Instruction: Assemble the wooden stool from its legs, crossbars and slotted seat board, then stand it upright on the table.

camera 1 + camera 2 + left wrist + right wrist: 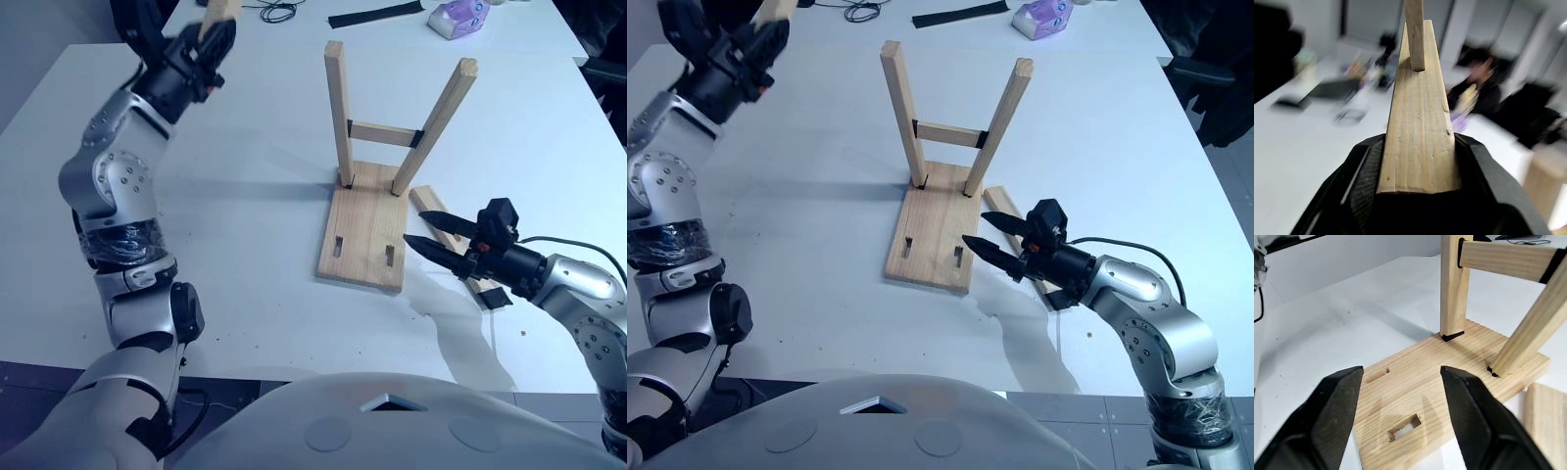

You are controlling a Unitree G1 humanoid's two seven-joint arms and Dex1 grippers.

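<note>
The left jaws are clamped on a pale wooden stool leg (221,12), held high over the far left of the white desk (245,196), and the right jaws are spread wide, empty, pointing toward the near right edge of the flat, slotted wooden seat board (364,227) and just beside it. The board lies flat mid-desk, its long axis running away from the robot. Two square wooden legs rise from its far end, the left one (339,113) close to upright and the right one (437,122) leaning outward, and a short wooden crossbar (384,134) joins them. A loose wooden bar (427,201) lies on the desk just right of the board. A purple packet (458,18) and a black strip (375,14) lie at the far edge. In the left wrist view the gripped leg's long axis points straight away from the camera, with a thinner wooden bar (1414,34) standing up out of its face. In the right wrist view two empty rectangular slots (1404,427) sit in the board's near end, between the parted black fingers (1327,416).
</note>
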